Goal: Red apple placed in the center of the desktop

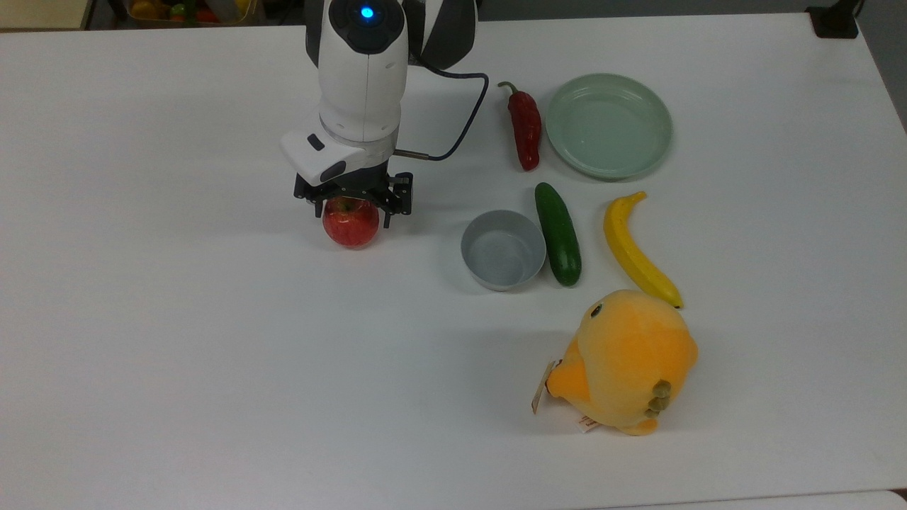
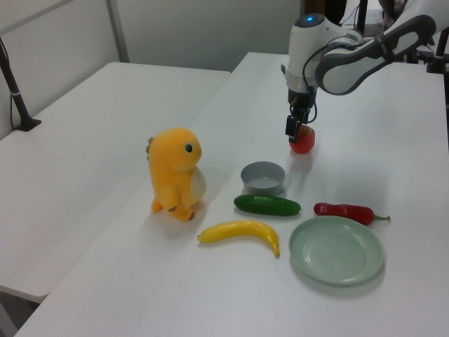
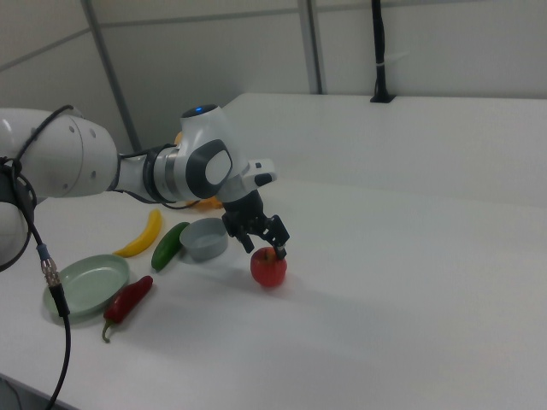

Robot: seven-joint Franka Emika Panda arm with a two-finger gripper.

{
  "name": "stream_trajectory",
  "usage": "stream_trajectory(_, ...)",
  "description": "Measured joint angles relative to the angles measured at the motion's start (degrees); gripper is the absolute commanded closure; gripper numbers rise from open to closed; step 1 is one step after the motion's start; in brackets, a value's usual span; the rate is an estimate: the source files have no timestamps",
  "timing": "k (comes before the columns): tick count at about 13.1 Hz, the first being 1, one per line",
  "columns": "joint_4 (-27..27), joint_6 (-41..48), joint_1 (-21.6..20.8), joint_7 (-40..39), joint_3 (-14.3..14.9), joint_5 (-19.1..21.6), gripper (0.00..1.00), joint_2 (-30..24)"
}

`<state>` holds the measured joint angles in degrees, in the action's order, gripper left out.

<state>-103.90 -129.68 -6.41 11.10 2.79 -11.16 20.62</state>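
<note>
Red apple resting on the white desk, left of the grey bowl in the top view. Claw spread wide just above. Probably firm, glossy, prone to rolling; best gripped across the middle.

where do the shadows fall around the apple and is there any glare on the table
Top view: the round glossy red apple sits under the gripper, with a soft grey shadow on the plain white desktop just beside it. Right view: a faint shadow spreads from the apple toward the right view's right. No hard glare on the desktop, only even diffuse light.
</note>
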Motion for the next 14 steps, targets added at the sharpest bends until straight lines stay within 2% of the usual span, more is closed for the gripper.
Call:
stream_trajectory(2,0.8,0.0,0.0,0.5,-0.2,0.0,0.00,-0.2)
stream_trajectory(5,1.7,3.7,-0.1,0.7,-2.2,0.0,0.00,-1.6)
stream_trajectory(8,2.0,11.1,-0.1,0.7,-3.7,0.0,0.00,-6.9)
stream_trajectory(14,1.6,21.9,-0.9,0.1,-4.2,6.9,0.00,-16.7)
